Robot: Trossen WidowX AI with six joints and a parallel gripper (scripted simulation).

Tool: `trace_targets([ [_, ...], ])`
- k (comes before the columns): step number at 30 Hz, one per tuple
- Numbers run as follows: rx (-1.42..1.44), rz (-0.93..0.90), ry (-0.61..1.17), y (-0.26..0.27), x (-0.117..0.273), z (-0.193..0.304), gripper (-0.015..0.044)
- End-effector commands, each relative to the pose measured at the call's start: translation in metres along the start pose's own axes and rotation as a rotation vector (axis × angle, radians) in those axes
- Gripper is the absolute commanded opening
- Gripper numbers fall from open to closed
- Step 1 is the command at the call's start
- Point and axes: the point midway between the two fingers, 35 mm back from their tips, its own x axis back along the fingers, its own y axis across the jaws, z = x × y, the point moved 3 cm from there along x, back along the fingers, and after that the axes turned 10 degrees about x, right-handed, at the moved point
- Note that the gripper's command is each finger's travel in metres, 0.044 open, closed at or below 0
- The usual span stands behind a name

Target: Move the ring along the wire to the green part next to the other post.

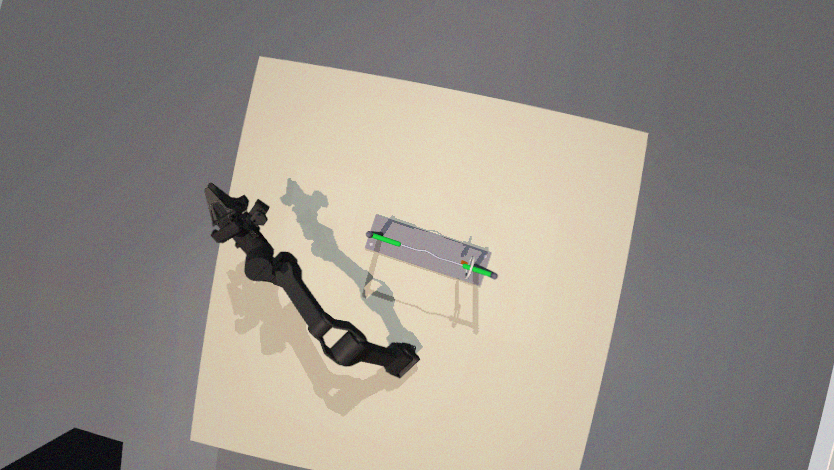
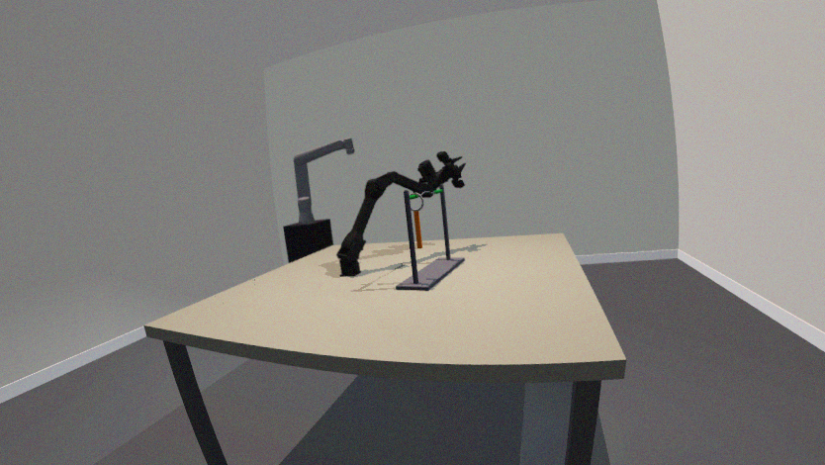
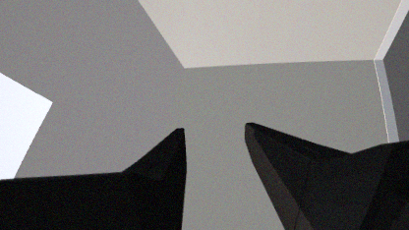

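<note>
On the bench (image 1: 525, 192) (image 2: 491, 323) there are two posts, two green parts and one ring (image 1: 470, 266) (image 2: 422, 202), which hangs on one green part, its one orange handle (image 2: 418, 229) pointing down. The one tool (image 1: 214, 203) (image 2: 463, 162) (image 3: 214, 134) is partly open, holding nothing.

The 1 arm (image 1: 301, 296) (image 2: 365, 208) stretches outward, its claw (image 1: 208, 204) (image 2: 463, 162) (image 3: 214, 134) empty, 2 fingertips partly apart.

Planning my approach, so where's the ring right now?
In the top view, the ring hangs on the green wire section beside the right-hand post; in the exterior view, that's the nearer post.
</note>
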Motion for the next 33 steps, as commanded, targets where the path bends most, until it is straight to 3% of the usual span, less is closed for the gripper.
trace_targets([
  [1,0.104,0.046,0.032,0.005,0.006,-0.015,0.0160],
  [17,0.438,0.185,0.155,0.026,0.045,-0.067,0.0160],
  [33,0.723,0.309,0.315,0.036,0.112,-0.107,0.0160],
])
